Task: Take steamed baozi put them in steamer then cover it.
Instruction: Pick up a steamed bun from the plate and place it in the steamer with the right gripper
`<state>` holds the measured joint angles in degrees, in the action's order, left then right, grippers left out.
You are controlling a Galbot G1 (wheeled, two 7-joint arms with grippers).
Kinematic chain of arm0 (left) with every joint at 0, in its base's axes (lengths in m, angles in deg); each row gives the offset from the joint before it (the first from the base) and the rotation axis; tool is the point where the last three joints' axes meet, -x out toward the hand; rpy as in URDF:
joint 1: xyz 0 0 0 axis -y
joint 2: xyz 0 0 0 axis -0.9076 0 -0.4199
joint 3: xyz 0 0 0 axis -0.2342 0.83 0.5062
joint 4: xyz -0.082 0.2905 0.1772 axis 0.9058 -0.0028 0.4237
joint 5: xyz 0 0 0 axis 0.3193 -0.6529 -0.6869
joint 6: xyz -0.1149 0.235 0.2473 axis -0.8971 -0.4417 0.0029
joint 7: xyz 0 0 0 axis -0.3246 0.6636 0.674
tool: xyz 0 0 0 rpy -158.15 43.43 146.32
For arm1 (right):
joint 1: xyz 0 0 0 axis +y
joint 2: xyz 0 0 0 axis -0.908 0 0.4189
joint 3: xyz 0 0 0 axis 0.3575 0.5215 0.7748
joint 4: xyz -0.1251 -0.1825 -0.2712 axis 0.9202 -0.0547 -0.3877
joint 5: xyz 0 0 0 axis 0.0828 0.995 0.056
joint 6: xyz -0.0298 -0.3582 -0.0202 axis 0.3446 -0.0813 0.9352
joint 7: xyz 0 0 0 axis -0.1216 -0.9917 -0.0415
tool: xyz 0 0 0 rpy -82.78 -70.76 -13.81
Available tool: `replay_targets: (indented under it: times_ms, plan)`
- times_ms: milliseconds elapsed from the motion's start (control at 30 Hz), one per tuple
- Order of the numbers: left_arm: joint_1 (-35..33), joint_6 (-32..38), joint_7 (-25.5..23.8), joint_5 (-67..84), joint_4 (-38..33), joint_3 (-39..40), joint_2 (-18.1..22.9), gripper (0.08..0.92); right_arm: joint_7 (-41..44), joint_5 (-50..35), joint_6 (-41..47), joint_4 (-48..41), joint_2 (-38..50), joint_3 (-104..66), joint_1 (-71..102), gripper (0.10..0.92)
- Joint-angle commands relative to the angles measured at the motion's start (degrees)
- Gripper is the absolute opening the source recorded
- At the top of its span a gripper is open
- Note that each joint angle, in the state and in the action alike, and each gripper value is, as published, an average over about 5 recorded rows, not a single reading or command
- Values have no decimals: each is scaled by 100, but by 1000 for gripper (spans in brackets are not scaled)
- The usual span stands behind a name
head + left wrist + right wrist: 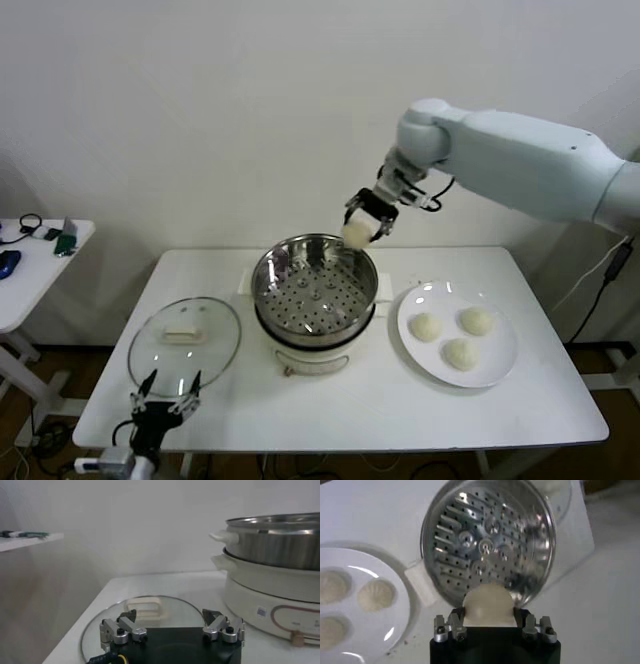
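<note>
Right gripper [361,227]: raised above the far right rim of the steamer, its fingers closed around one steamed baozi [356,234]; the right wrist view shows the bun [488,605] pinched between them over the perforated tray.
Left gripper [167,402]: low at the counter's near left edge, just in front of the cover, fingers [124,629] spread wide and holding nothing.
Steamer [314,285]: centre of the white counter [400,400], uncovered, steel pot on its cream base, no bun lying inside.
Cover [185,335]: flat on the counter left of the steamer, handle up.
Plate [505,352]: right of the steamer, carrying the three other buns [427,326].
Side table [30,270]: left, well apart, small items on it.
</note>
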<state>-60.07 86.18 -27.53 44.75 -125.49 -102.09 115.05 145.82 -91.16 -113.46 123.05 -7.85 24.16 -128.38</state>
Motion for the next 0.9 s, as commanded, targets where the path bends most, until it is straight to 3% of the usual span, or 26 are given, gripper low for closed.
replay_targets:
  times_ms: [33,333,700,900]
  plan:
    - [-8,6,0,4,-11,-41,0,823,-283,960,-686,86,-608,154,247,662]
    - [-15,39,5,8,51,-33,6,823,-565,1975,-924,-1297,-1088,-313,1284,662]
    - [31,62,8,12,131,7,-8,823,-1162,2808,-912,-2094,-1358,-815,1882,662]
    - [49,59,5,10,136,30,-10,823,-1222,2835,-942,-2424,-1510,-920,1956,662]
